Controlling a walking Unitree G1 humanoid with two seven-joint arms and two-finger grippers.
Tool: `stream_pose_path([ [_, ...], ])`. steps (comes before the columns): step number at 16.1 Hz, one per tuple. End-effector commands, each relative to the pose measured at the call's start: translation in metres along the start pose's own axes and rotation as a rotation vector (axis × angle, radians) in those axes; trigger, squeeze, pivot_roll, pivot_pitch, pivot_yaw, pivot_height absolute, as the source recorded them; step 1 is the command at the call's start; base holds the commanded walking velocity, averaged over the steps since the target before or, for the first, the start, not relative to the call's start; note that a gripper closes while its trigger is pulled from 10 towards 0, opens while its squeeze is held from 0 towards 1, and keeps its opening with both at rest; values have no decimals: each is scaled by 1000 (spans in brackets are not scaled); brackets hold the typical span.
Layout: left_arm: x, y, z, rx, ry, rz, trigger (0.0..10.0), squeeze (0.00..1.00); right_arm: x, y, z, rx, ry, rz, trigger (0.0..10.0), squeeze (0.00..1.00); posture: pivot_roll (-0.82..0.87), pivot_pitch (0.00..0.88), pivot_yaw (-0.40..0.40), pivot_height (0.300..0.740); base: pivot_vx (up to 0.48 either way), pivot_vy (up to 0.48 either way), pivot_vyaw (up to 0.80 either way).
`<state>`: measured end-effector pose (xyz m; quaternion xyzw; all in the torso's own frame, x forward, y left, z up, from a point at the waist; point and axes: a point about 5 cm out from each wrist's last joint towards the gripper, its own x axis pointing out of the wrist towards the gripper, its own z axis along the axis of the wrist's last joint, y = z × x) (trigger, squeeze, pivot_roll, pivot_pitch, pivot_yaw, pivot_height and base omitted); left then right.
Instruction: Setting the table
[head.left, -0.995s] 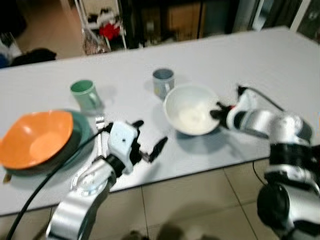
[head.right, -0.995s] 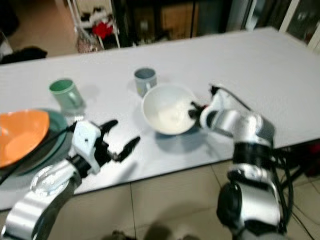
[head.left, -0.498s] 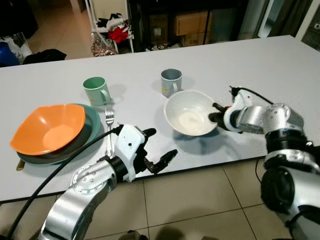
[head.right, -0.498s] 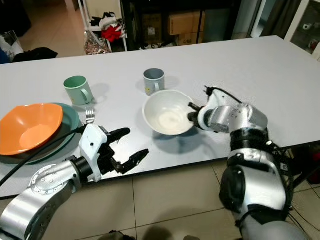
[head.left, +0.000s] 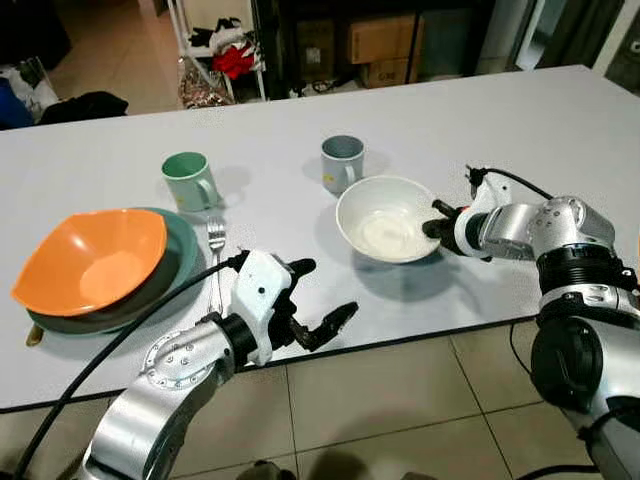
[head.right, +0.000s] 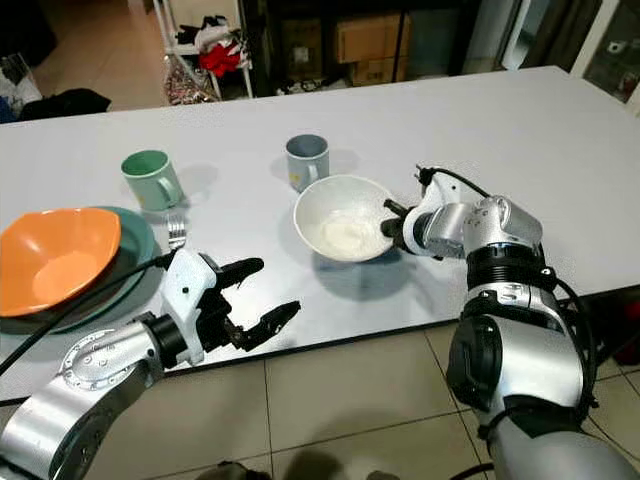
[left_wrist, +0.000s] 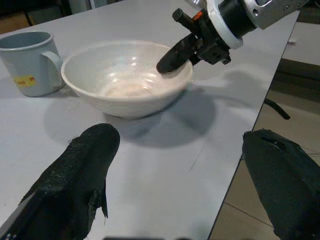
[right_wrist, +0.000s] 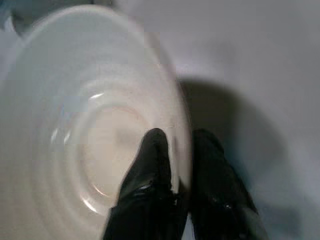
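Left eye view: right gripper (head.left: 437, 218), right of centre, pinches the rim of the white bowl (head.left: 385, 218), held just above the white table (head.left: 560, 130); its shadow falls below it. Left gripper (head.left: 318, 300), lower centre, hangs spread and empty over the table's near edge. At left, an orange bowl (head.left: 90, 262) sits on a green plate (head.left: 180, 262), a fork (head.left: 216, 245) beside it; green mug (head.left: 189, 180) and grey mug (head.left: 342, 163) stand beyond.

Left wrist view: the bowl's underside appears clear of the table.

Right wrist view: one finger (right_wrist: 150, 170) inside the rim, one outside.

Step judged: carrying the bowl; next, setting it down level.
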<state>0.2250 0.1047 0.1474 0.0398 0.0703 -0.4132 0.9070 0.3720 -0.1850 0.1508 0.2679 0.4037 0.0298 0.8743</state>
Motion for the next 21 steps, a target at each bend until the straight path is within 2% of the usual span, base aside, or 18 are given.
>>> stream_pose_path([
  [1, 0, 0, 3, 20, 2, -5, 10000, 0, -3, 7, 6, 3, -4, 28, 10000, 1000, -115, 3, 58, 740, 0, 0, 0],
  [5, 0, 2, 4, 26, -3, -3, 10000, 0, -14, 6, 15, 13, 5, 42, 10000, 1000, -120, 0, 56, 740, 0, 0, 0],
  [8, 0, 4, 7, 25, -15, 3, 10000, 0, -32, -1, 24, 21, -3, 66, 10000, 1000, -121, 0, 56, 740, 0, 0, 0],
  [9, -1, 4, 7, 6, -26, 9, 10000, 0, -48, -7, 29, 35, -6, 92, 10000, 1000, -126, 0, 61, 740, 0, 0, 0],
  [10, -2, 4, 7, -1, -29, 11, 10000, 0, -54, -9, 30, 38, -8, 101, 10000, 1000, -127, 0, 65, 740, 0, 0, 0],
  [11, -3, 3, 8, -16, -37, 11, 10000, 0, -65, -13, 32, 38, -13, 111, 10000, 867, -128, 0, 66, 740, 0, 0, 0],
  [12, -6, 3, 10, -22, -65, 34, 10000, 0, -85, -16, 38, 20, -87, 152, 10000, 0, -129, 0, 68, 740, 0, 0, 0],
  [13, -6, 3, 10, -22, -65, 34, 10000, 0, -85, -16, 38, 20, -87, 152, 10000, 0, -129, 0, 68, 740, 0, 0, 0],
  [14, -12, 11, 8, -26, -79, 174, 10000, 0, -106, -4, 41, -125, -310, 226, 10000, 0, -136, 6, 83, 740, 0, 0, 0],
  [15, -16, 15, 7, -21, -88, 259, 10000, 0, -115, 6, 37, -201, -408, 284, 10000, 0, -138, 6, 87, 740, 0, 0, 0],
  [16, -25, 22, 7, -27, -111, 434, 10000, 0, -128, 24, 17, -401, -696, 326, 10000, 0, -137, 16, 96, 740, 0, 0, 0],
  [17, -32, 22, 12, -21, -134, 526, 10000, 0, -123, 37, -12, -582, -690, 353, 10000, 0, -128, 17, 96, 740, 0, 0, 0],
  [18, -36, 19, 17, -22, -158, 574, 10000, 0, -111, 42, -39, -667, -579, 347, 10000, 0, -121, 22, 95, 740, 0, 0, 800],
  [19, -37, 18, 18, -23, -159, 591, 10000, 0, -106, 45, -50, -710, -560, 345, 10000, 0, -117, 23, 92, 740, 0, 0, 800],
  [20, -40, 14, 20, -24, -152, 615, 10000, 0, -100, 54, -68, -798, -547, 363, 10000, 0, -101, 23, 84, 740, 0, 0, 800],
  [21, -41, 14, 19, -10, -139, 638, 10000, 0, -99, 58, -73, -791, -553, 390, 10000, 0, -92, 24, 78, 740, 0, 0, 800],
])
